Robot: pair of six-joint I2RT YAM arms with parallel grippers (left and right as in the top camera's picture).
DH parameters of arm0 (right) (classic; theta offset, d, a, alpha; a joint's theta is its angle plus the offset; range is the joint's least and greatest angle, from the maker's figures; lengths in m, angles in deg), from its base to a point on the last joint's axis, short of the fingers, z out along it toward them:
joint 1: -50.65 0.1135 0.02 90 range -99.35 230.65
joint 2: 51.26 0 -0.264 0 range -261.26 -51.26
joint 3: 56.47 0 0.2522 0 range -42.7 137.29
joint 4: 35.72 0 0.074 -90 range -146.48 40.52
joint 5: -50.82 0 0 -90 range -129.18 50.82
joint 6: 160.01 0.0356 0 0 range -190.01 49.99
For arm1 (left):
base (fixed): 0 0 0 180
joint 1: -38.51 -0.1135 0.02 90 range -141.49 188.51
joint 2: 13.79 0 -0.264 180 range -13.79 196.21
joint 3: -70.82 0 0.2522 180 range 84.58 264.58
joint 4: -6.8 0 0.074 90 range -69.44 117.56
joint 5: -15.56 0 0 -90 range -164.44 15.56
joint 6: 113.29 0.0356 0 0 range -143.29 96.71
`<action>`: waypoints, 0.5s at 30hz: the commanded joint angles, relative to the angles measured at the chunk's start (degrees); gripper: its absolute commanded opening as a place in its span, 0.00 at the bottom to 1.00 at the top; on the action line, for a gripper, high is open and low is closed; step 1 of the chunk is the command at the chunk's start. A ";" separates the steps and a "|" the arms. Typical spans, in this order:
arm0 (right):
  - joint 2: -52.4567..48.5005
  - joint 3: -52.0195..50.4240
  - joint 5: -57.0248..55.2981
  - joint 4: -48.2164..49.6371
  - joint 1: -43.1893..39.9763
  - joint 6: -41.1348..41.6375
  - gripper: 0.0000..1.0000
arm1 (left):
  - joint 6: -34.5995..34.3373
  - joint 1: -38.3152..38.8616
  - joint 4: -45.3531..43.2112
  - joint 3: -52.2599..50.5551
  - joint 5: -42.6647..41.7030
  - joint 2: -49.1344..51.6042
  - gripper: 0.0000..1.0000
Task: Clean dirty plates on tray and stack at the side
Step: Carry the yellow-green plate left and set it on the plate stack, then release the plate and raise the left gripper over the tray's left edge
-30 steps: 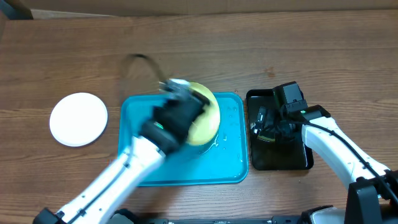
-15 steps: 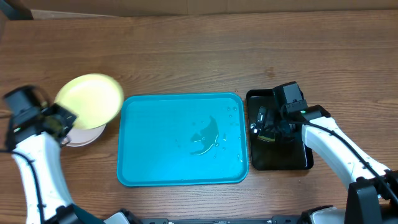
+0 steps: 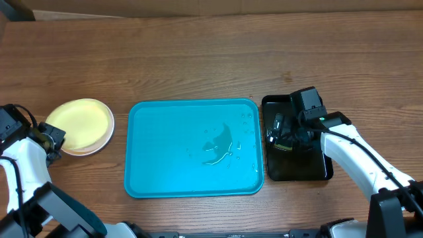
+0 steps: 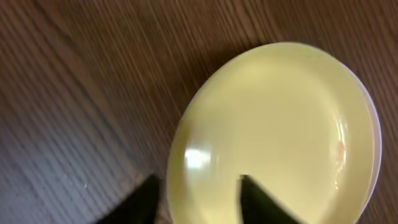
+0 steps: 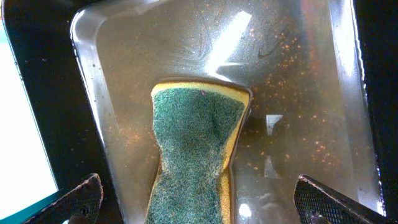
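Note:
The pale lime-green plate [image 3: 78,124] lies tilted at the table's left on a white plate whose rim [image 3: 84,151] shows under it. How many white plates lie beneath I cannot tell. My left gripper [image 3: 54,137] is open, its fingers astride the green plate's near rim [image 4: 199,199]; the plate [image 4: 280,124] looks clean apart from a small reddish mark at its right. The turquoise tray [image 3: 165,152] holds no plates. My right gripper [image 3: 281,135] is open and hangs above a green-and-yellow sponge [image 5: 196,143], fingers [image 5: 205,202] wide on each side of it.
A puddle of water [image 3: 218,149] lies on the tray's right half. The sponge rests in the wet black tray [image 3: 297,172], seen close in the right wrist view [image 5: 298,74], just right of the turquoise tray. The wooden table's far edge meets cardboard [image 3: 198,6].
My left arm carried the green plate from the tray leftward and is letting it down, still tilted, on the white plate. The right arm has not moved.

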 commanded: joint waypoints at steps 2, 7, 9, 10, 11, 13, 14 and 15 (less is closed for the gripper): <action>0.15 -0.11 -0.57 0.24 -0.11 0.00 1.00 | 0.11 -0.20 -1.09 0.39 -10.34 0.35 1.00; 0.15 -0.11 -0.57 0.26 -0.11 0.00 1.00 | 2.60 0.13 1.79 1.75 -29.07 -1.31 1.00; 0.15 -0.11 -0.57 0.26 -0.11 0.00 1.00 | 4.22 1.11 3.93 1.75 -33.90 -3.08 1.00; 0.15 -0.11 -0.57 0.26 -0.11 0.00 1.00 | 5.29 1.84 5.22 1.75 -35.26 -4.04 1.00; 0.15 -0.11 -0.57 0.24 -0.11 0.00 1.00 | 6.95 2.99 6.93 1.75 -36.30 -5.31 1.00; 0.15 -0.11 -0.57 0.24 -0.11 0.00 1.00 | 10.43 6.14 10.23 1.73 -36.70 -7.67 1.00; 0.15 -0.11 -0.57 0.24 -0.11 0.00 1.00 | 12.11 7.89 11.30 1.73 -36.63 -8.52 1.00; 0.15 -0.11 -0.57 0.26 -0.11 0.00 1.00 | 14.08 10.14 12.50 1.73 -36.22 -9.33 1.00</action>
